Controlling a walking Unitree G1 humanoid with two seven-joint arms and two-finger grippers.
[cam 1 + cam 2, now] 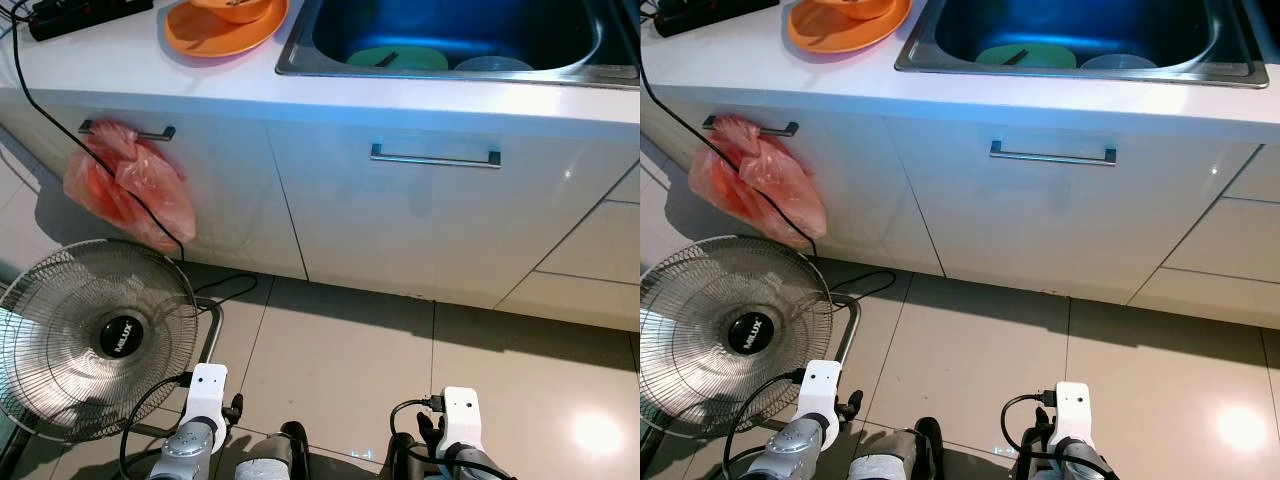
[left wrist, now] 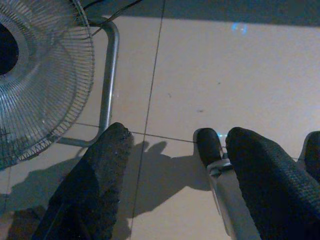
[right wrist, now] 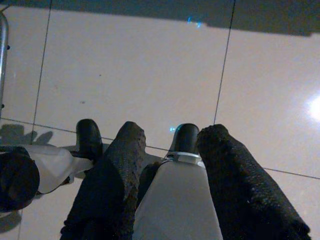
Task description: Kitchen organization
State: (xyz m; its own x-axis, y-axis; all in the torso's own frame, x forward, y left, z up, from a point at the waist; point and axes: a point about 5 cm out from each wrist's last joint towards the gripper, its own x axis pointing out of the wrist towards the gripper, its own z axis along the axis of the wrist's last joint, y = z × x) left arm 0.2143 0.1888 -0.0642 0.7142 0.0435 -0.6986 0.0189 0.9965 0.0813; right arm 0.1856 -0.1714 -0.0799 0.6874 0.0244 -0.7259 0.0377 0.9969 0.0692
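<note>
The sink [image 1: 300, 60] is sitting at the far right of the white bench [image 1: 120, 75], holding a green plate [image 1: 398, 58] and a pale dish [image 1: 493, 64]; an orange plate [image 1: 215, 32] with an orange bowl [image 1: 235, 9] is resting just left of it. Below, a drawer handle [image 1: 435, 157] is facing the robot, and a red plastic bag [image 1: 130, 185] is hanging from the left handle, above a floor fan [image 1: 95, 335]. Both arms are hanging low over the tiled floor [image 1: 340, 350]: the left gripper [image 2: 172, 165] and right gripper [image 3: 167, 145] are holding their fingers parted, gripping nothing. This looks like the approach stage; the next move likely calls for raising an arm toward the bench dishes.
</note>
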